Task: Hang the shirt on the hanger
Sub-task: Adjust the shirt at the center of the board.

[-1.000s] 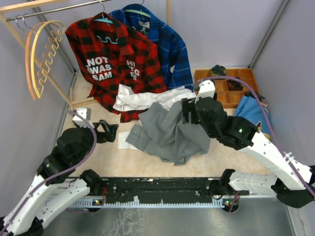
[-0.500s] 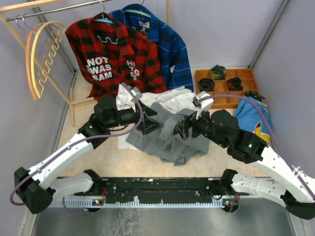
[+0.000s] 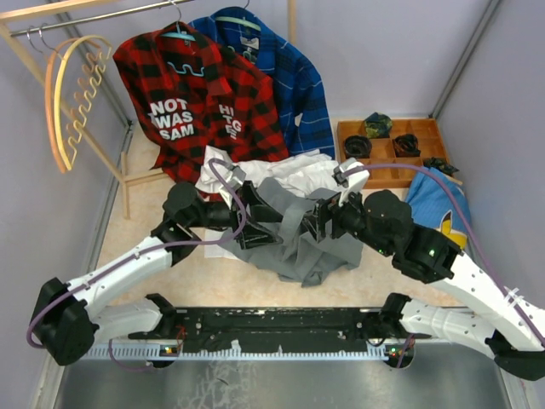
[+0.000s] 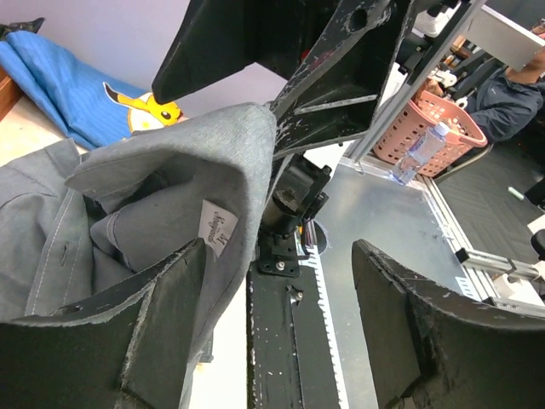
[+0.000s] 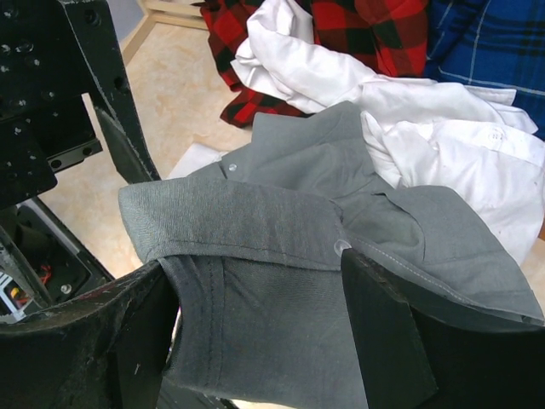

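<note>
- Lying crumpled mid-table (image 3: 187, 264): shirt (image 3: 294, 234), grey, collar end raised btwn both claws.
- left claw (image 3: 260, 217): fingers apart, released; shirt fold w/ label touching one finger.
- right claw (image 3: 322, 223): fingers spread wide, not clenched; collar band draped across them.
- hanger (image 3: 57, 106): on rack, far left corner, well apart from shirt.
- white shirt (image 3: 255, 175): just behind, touching.

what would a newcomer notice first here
Both arms reach to the middle of the table, the left gripper and right gripper facing each other over the crumpled grey shirt. Behind them, a red-black plaid shirt with white lettering hangs from the rail at the back left.
</note>
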`<state>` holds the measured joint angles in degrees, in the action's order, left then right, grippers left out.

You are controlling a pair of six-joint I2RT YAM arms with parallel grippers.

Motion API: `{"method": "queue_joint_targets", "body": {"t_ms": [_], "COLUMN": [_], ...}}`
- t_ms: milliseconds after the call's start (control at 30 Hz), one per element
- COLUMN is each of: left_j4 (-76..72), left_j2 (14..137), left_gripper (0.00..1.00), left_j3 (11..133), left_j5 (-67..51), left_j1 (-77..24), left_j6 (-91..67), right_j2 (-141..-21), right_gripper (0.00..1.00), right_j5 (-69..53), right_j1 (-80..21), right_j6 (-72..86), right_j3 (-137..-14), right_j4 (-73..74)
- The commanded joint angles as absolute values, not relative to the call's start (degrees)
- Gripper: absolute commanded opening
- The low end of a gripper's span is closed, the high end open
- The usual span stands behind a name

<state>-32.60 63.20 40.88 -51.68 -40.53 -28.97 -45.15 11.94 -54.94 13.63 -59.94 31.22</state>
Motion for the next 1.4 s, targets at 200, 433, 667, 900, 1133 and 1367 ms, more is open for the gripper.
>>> {"method": "queue_joint_targets", "body": {"t_ms": [200, 433, 667, 900, 1133, 1367], "left_j4": [-34.6, -30.1, 3.8, 28.1, 37.8, 36.9], "left_j2": [66.2, 67.4, 67.4, 73.6, 83.1, 83.9], "left_gripper": [0.56, 0.11, 0.0, 0.0, 0.0, 0.0], "left_j3": [42.3, 46.3, 71.7, 106.5, 138.4, 137.6], "left_j5": [-47.6, -46.2, -31.9, -16.6, 1.3, 3.4], "left_j1": [-41.7, -42.0, -40.9, -39.0, -39.0, -39.0], "left_j6": [-28.2, -26.3, -12.2, -7.0, -4.9, -2.9], "right_j2": [-45.7, -45.8, -44.2, -36.4, -32.9, -33.9], "right_gripper": [0.73, 0.73, 0.85, 0.92, 0.93, 0.92], "right_j5": [10.0, 10.4, 10.7, 12.9, 20.6, 12.9], "right_j1": [-54.8, -54.8, -54.8, -54.8, -54.8, -54.8], "right_j6": [16.1, 16.9, 12.3, 11.2, 12.9, 9.4], "right_j3": [-59.2, -60.1, -68.9, -70.7, -68.6, -67.3], "right_j4": [24.6, 25.6, 34.7, 34.8, 37.0, 37.9]}}
